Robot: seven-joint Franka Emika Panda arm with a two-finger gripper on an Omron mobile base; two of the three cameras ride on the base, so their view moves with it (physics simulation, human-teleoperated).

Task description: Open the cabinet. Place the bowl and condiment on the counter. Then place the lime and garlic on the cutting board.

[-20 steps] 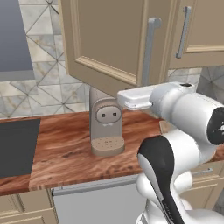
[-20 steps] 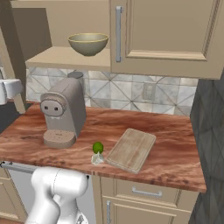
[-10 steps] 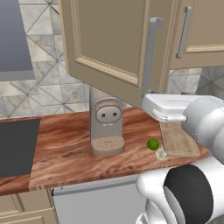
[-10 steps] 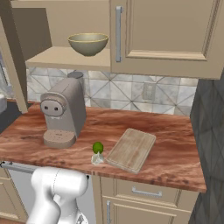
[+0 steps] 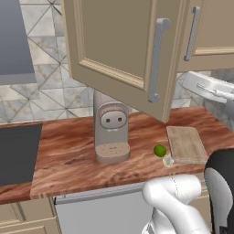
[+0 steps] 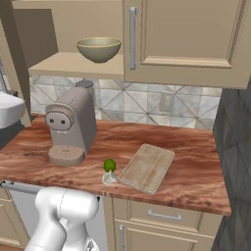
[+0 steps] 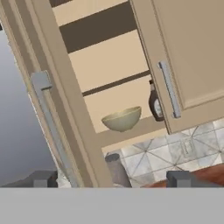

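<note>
The arm has drawn back from the cabinet point(image 5: 119, 45), whose left door hangs wide. The gripper point(image 7: 111, 179) is spread wide, holding nothing. On the lowest shelf the bowl point(image 7: 121, 119) sits near the front edge, the condiment point(image 7: 155, 104) beside it. The lime point(image 6: 109, 165) and garlic point(image 6: 109, 178) lie on the counter point(image 6: 191, 166) beside the cutting board point(image 6: 147, 167).

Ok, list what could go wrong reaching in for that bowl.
1. The open cabinet door hangs out over the coffee machine; a swinging arm may clip it.
2. The condiment bottle stands close beside the bowl, half hidden by the shut door; it may get knocked.
3. The open gripper could slip on the bowl's rounded wall.
</note>
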